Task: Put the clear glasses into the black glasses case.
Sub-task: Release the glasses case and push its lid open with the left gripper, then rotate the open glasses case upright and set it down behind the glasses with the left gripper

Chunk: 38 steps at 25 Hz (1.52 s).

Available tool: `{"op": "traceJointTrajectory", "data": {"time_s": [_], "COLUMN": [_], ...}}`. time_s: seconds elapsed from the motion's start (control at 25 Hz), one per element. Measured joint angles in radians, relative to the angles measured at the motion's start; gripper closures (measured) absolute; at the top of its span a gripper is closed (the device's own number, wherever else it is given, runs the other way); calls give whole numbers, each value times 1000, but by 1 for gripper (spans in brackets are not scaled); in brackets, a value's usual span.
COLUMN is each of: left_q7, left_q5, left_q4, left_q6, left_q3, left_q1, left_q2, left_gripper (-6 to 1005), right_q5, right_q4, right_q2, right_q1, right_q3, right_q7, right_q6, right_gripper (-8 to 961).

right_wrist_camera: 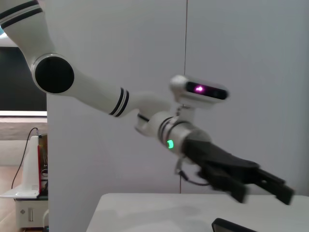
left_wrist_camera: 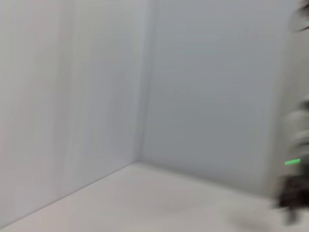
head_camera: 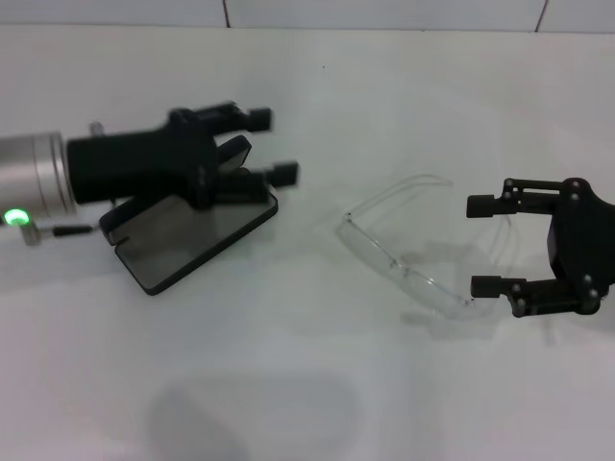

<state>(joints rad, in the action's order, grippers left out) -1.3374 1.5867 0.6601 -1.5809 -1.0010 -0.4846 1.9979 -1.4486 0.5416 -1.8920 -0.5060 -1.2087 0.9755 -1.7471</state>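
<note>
The black glasses case (head_camera: 192, 238) lies open on the white table at the left, grey lining up; one corner of it shows in the right wrist view (right_wrist_camera: 231, 225). My left gripper (head_camera: 272, 145) hovers open over the case's far right end, and it also shows from the side in the right wrist view (right_wrist_camera: 263, 192). The clear glasses (head_camera: 404, 252) lie on the table right of centre. My right gripper (head_camera: 481, 245) is open above the glasses' right end. Its fingers (head_camera: 488, 284) hang well above the clear arms and do not touch them.
The white table (head_camera: 307, 384) runs back to a tiled wall. In the left wrist view there are only bare walls, the tabletop and a dark blurred shape with a green light (left_wrist_camera: 292, 188) at one edge.
</note>
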Motion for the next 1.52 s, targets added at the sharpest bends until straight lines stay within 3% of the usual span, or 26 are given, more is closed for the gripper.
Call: {"op": "traceJointTrajectory", "data": {"time_s": [0.24, 0.4, 0.56, 0.72, 0.92, 1.16, 1.36, 1.52], "left_q7": [-260, -342, -364, -368, -357, -304, -256, -237], "left_q5": [249, 421, 501, 529, 549, 569, 566, 550], "left_q4": [176, 252, 293, 300, 301, 304, 332, 335], "left_q6": [211, 257, 266, 291, 310, 339, 332, 322], "left_q3": [3, 3, 3, 4, 2, -3, -17, -85], "left_q1": [4, 5, 13, 15, 17, 3, -32, -86], "left_q2": [-4, 25, 53, 64, 65, 70, 86, 86], "left_gripper": [216, 233, 251, 268, 494, 642, 685, 719], "right_q5": [-1, -1, -1, -1, -1, -20, -60, -77], "right_q4": [5, 6, 13, 16, 16, 16, 28, 45], "right_q2": [0, 0, 0, -1, -5, -18, -39, -49], "right_q1": [16, 20, 22, 22, 23, 27, 44, 62], "right_q3": [0, -1, -6, -8, -8, -8, -10, -8], "right_q7": [0, 0, 0, 0, -4, -33, -60, -75], "right_q6": [0, -3, -4, -4, -3, -12, -19, -33], "right_gripper": [208, 208, 208, 209, 209, 210, 211, 211]}}
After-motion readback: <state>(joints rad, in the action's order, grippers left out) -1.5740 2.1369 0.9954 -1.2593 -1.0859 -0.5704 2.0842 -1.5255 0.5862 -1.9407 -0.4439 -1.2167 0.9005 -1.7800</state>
